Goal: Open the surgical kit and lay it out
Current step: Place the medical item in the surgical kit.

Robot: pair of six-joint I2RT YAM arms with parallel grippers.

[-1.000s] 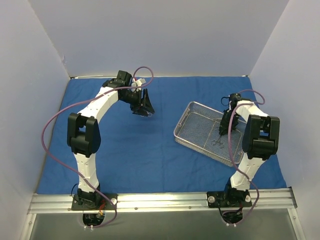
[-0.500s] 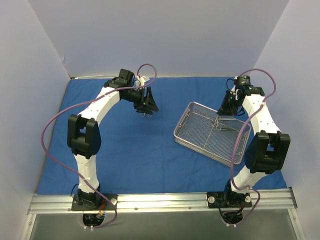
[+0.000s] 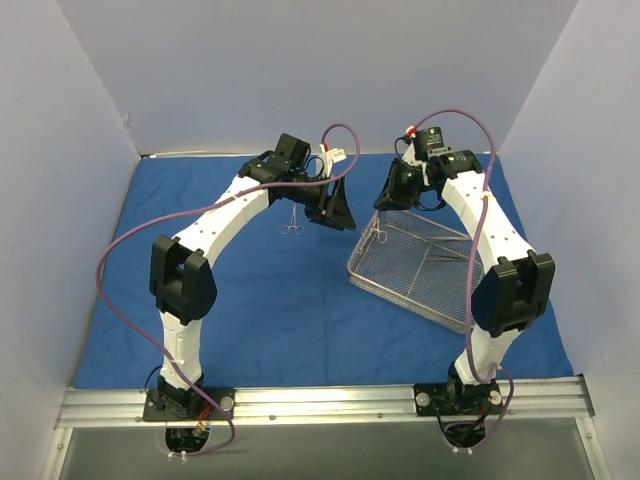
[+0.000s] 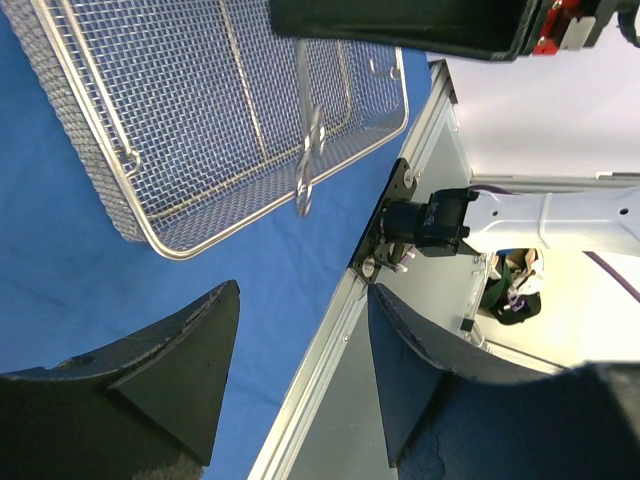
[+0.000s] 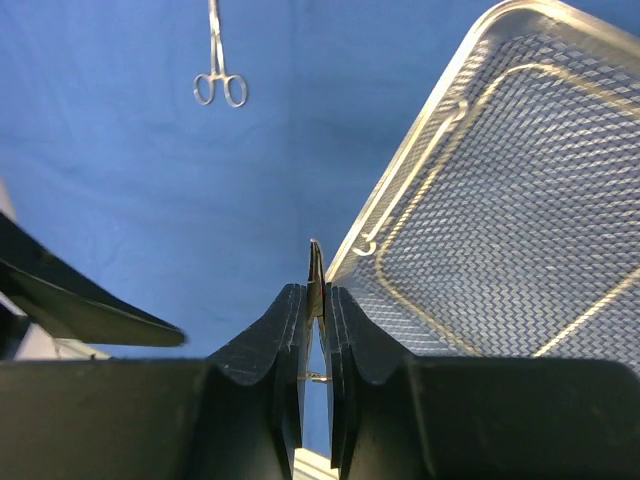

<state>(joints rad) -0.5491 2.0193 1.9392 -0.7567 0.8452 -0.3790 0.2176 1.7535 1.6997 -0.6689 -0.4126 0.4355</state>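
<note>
Right pincer (image 5: 316, 295) pinches a slim instrument (image 5: 316, 266) by its tip, rings dangling just inside the mesh tray's (image 3: 405, 265) far-left corner, lifted clear, likely to set on the blue cloth (image 3: 250, 290). Left of the tray, left pincer (image 3: 335, 215) hangs spread near a laid-out instrument (image 3: 291, 228).

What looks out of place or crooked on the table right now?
Nothing is spilled or damaged. The wire-mesh tray sits skewed to the edges of the blue cloth. A scissor-handled instrument hangs from the shut jaws of the right gripper near the tray's rim. A second instrument lies flat on the cloth.
</note>
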